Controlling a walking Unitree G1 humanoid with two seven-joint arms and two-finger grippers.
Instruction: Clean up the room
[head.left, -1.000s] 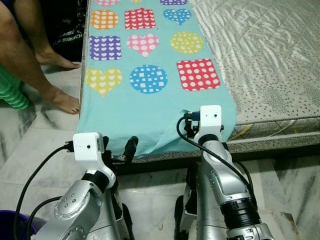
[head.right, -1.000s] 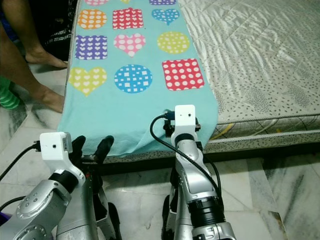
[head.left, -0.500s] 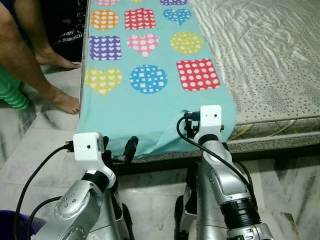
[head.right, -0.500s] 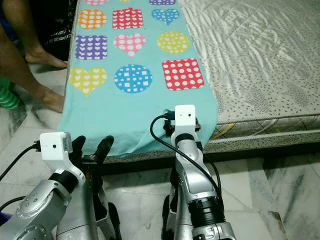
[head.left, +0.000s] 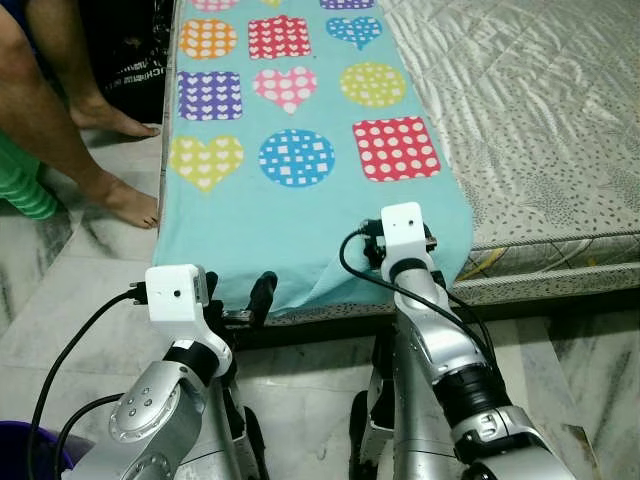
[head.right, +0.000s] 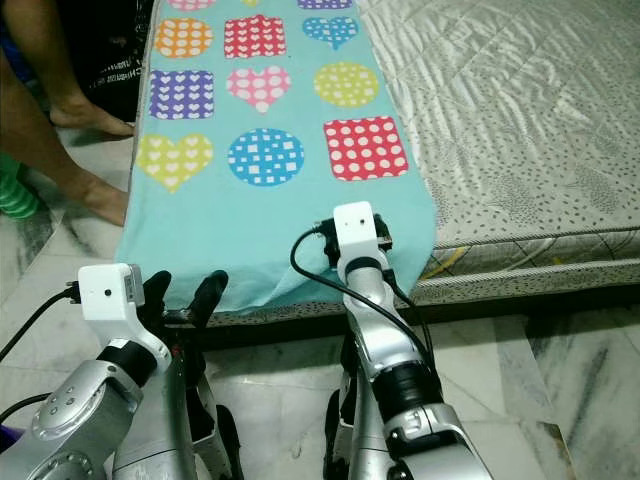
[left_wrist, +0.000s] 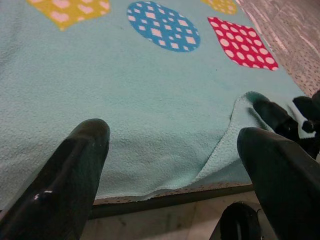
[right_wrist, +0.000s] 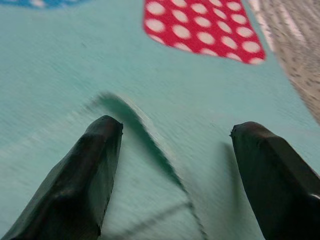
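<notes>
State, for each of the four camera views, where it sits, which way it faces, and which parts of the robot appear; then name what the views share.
Left eye view: on the head, facing down at the blanket on the bed; both arms show.
Right eye view: same scene.
Left wrist view: along the open left end effector at the blanket's edge.
Right wrist view: along the open right end effector, over a raised fold.
Shared: the red dotted square.

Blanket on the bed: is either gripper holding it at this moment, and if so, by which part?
Nothing is held. Both pairs of jaws stand open: the right gripper straddles a raised fold of the blanket near its front edge; the left gripper hovers at that edge.
</notes>
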